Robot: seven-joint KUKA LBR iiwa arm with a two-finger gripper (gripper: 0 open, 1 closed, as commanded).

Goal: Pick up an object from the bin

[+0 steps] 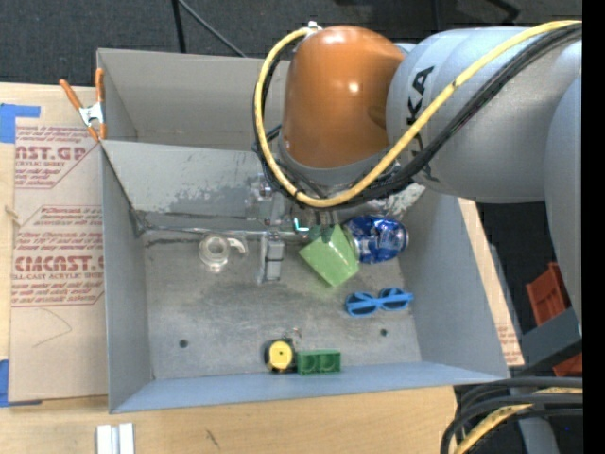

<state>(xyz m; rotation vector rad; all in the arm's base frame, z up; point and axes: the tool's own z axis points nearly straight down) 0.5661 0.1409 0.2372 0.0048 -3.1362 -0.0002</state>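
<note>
My gripper [272,265] hangs under the orange wrist cover in the middle of the bin, low over the floor. Just to its right lies a light green block [331,258], tilted, with its upper edge tucked under the wrist. Whether the block is touched is hidden. A clear cup with a handle sits on the floor to the gripper's left, a short way apart. A blue and white drink can lies right of the green block.
A blue pair of toy glasses [378,302] lies toward the front right. Near the front wall sit a small yellow round thing [279,355] and a dark green brick [319,362] side by side. The arm covers the bin's back right.
</note>
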